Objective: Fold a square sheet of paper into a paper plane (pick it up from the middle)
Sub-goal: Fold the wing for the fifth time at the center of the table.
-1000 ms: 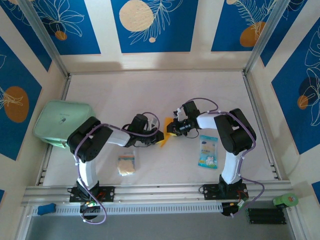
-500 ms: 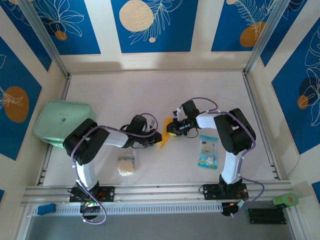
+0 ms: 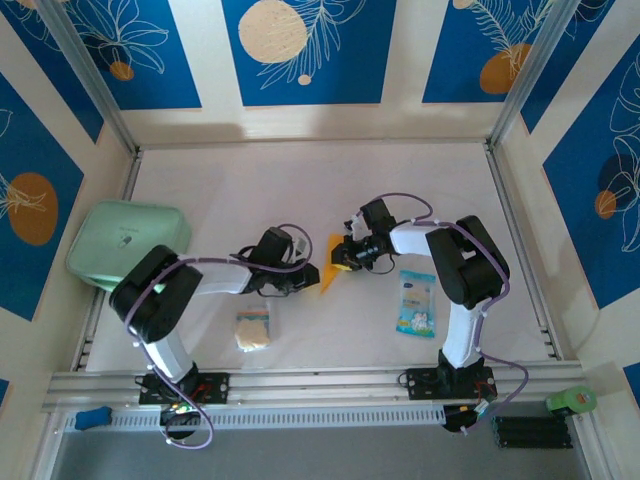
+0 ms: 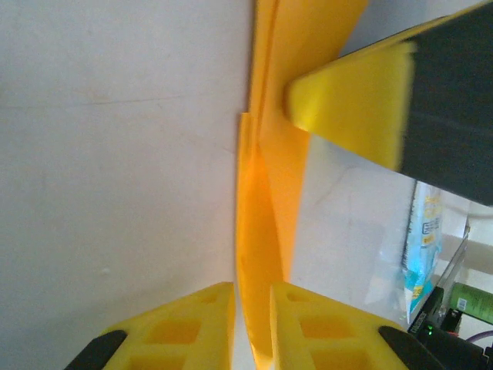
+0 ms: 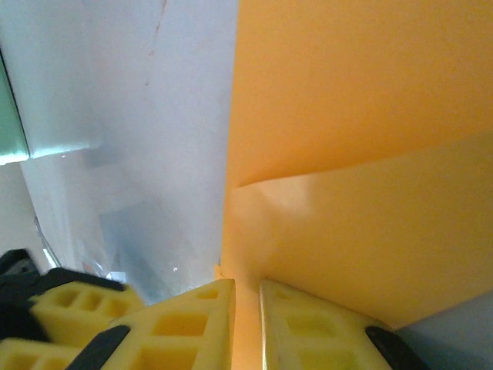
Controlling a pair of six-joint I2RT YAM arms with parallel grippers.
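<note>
Orange paper (image 3: 327, 280) is pinched centrally on the surface (image 3: 300, 190) by the right tool (image 3: 341, 264); the left tool (image 3: 312, 273) is nearly closed round its edge, grip unclear. Packet (image 3: 416, 303) print is unreadable.

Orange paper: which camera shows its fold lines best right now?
Right wrist view: the orange paper faces the lens, with one crease plainly crossing it. The left wrist view shows it edge-on as thin layers held in the right gripper. The top external view gives a small sliver between the two arms.
</note>
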